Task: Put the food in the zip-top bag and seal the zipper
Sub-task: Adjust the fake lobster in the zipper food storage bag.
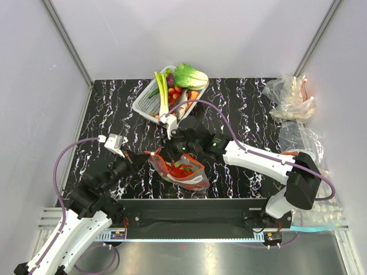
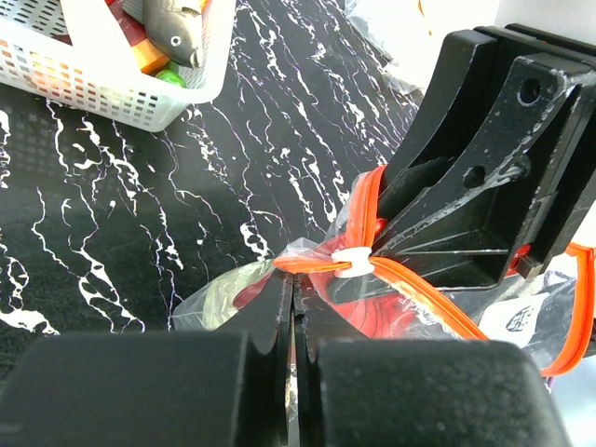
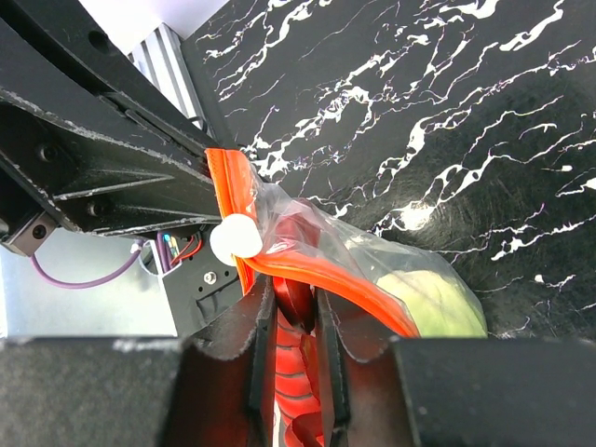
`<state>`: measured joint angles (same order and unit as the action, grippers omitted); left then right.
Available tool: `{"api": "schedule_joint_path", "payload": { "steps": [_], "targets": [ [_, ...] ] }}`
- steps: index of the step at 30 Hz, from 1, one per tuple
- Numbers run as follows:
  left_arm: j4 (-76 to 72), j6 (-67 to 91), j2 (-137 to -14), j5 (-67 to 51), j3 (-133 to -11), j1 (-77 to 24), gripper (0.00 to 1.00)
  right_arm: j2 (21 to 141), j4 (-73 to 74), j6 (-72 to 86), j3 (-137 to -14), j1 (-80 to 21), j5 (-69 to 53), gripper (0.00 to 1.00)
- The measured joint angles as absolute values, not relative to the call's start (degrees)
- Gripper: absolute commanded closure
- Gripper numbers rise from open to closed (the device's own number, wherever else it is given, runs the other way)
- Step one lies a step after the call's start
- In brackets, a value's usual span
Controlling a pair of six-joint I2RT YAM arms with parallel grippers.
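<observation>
The left gripper holds the zip-top bag (image 1: 182, 171) by its zipper (image 2: 419, 289). The left gripper (image 2: 291, 307) is clamped tight on the bag's edge; the right gripper (image 3: 291, 321) pinches the red lobster narrowly. The red lobster (image 3: 291, 377) and cabbage (image 3: 438, 303) lie inside.

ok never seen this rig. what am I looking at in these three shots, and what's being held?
Two robot arms bolted at a black marble-patterned table. One picture looks down from above; the other two come from cameras on each wrist. The left gripper is shut on the zip-top bag at its orange zipper. The right gripper pinches the red lobster in the bag's mouth, next to the white slider. Inside lie the red lobster and pale cabbage. A white basket of toy vegetables sits behind.
</observation>
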<state>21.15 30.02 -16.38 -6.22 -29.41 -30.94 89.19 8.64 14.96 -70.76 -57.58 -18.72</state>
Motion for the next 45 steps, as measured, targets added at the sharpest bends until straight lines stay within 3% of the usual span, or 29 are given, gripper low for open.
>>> {"api": "schedule_joint_path", "payload": {
  "steps": [45],
  "targets": [
    [19.22, 31.92, -22.04, -6.20, -28.49, -30.72, 1.00, 92.66, 4.32, 15.40, -68.60, -57.47, -17.45, 1.00]
  ]
}}
